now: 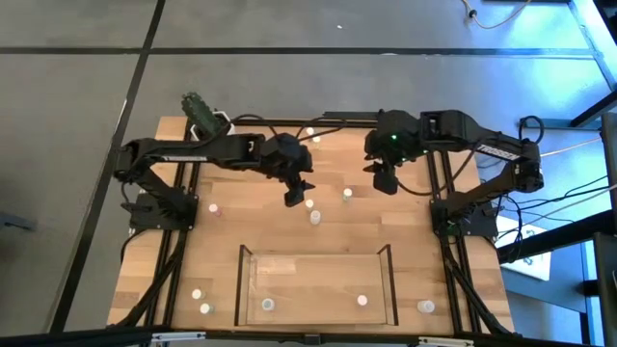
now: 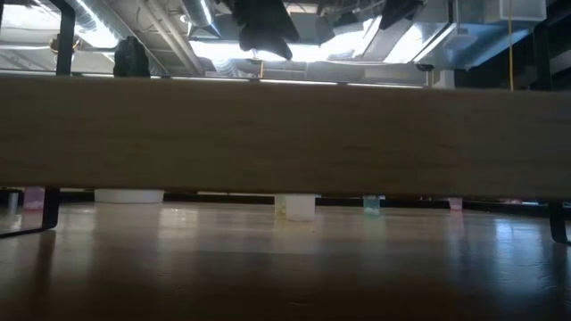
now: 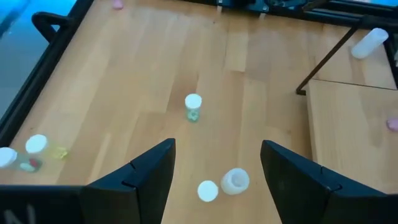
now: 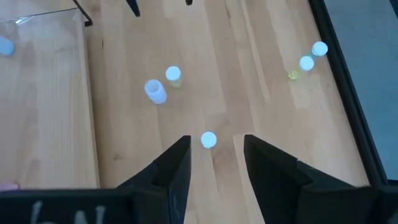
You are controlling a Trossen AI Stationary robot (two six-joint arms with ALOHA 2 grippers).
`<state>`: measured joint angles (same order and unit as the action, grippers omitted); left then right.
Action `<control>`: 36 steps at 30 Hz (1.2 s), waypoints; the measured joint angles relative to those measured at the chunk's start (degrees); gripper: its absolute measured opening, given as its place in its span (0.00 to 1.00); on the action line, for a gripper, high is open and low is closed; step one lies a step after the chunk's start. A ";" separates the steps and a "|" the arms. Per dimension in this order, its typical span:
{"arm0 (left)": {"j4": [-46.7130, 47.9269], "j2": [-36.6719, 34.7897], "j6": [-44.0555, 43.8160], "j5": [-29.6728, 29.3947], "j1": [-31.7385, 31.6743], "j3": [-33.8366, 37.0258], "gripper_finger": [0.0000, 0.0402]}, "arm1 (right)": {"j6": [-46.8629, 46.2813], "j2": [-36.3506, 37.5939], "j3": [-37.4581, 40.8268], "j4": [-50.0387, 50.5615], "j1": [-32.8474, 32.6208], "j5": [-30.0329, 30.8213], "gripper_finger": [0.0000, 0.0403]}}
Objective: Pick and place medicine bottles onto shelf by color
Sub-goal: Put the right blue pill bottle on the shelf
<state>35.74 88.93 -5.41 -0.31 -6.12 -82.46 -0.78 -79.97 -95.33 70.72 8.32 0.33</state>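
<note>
Shelf (image 1: 316, 253) at the bench's (image 1: 231, 231) 6 o'clock edge, two bottles (image 1: 268, 305) inside. Loose bottles (image 1: 314, 216) at centre, two more at 7 o'clock. Cactus pot (image 1: 204, 118) at 11 o'clock.

- The worktop (image 1: 222, 241) is pale wood in lengthwise planks, ringed by a black metal frame (image 1: 178, 246).
- A grey floor (image 1: 77, 96) surrounds it, crossed by dark seam lines (image 1: 289, 50), one running across at 12 o'clock.
- At 3 o'clock, cables (image 1: 569, 207) trail over the floor under bluish light.
- From table height, ceiling ducts (image 2: 169, 27) and bright light panels (image 2: 321, 49) show beyond a broad wooden board (image 2: 285, 134).
</note>
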 joint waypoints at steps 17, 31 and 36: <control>-0.36 -0.79 -0.14 -0.18 0.89 0.00 0.57 | 10.71 -6.47 0.00 3.02 0.06 -0.23 0.38; -0.42 -1.72 -0.83 -0.31 1.97 0.00 0.57 | 16.47 -13.30 0.00 5.63 0.15 4.30 0.53; 0.21 -4.13 -3.50 -0.57 1.97 0.00 0.57 | 17.77 -15.33 0.00 5.40 0.25 -0.96 0.52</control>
<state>35.95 84.80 -8.90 -0.88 -4.14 -82.46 16.99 -95.30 -95.33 76.12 8.57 -0.63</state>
